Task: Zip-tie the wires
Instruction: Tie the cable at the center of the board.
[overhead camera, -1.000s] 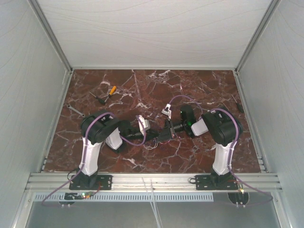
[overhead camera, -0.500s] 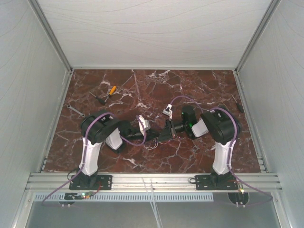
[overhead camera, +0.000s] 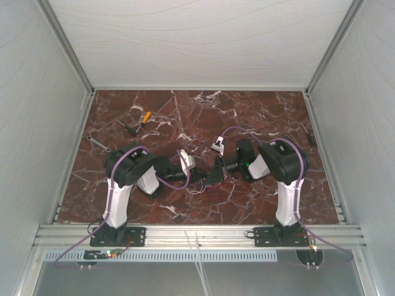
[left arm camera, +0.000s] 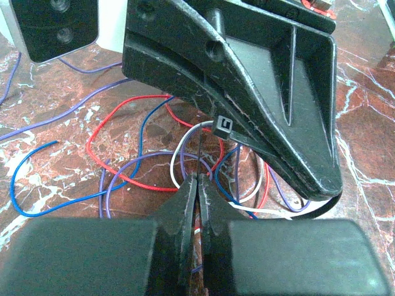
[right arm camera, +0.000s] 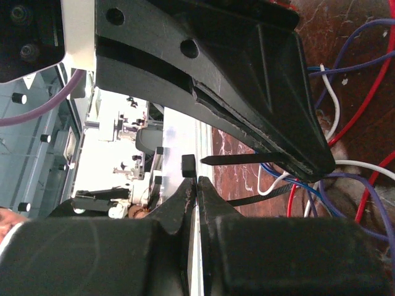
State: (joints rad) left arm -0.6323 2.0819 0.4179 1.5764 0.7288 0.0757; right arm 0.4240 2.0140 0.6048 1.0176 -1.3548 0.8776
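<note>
Threading step: tail tip [right arm camera: 207, 160] sits just short of the zip-tie head [right arm camera: 188, 165], not yet through.
Both arms reach inward and low, meeting at the head. The left gripper [left arm camera: 197, 185] pinches the tail, the right gripper [right arm camera: 196, 185] is clamped beside the head. Wires [left arm camera: 174, 161] sprawl on the table [overhead camera: 185, 117] under the head. Likely best: tip square to the slot, slow feed, head steady.

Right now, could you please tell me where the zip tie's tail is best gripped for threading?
Pinch the tail partway along its thin straight strap, from the side, as the left gripper seems to: that leaves the pointed tip free, aimed at the head by the right gripper.
</note>
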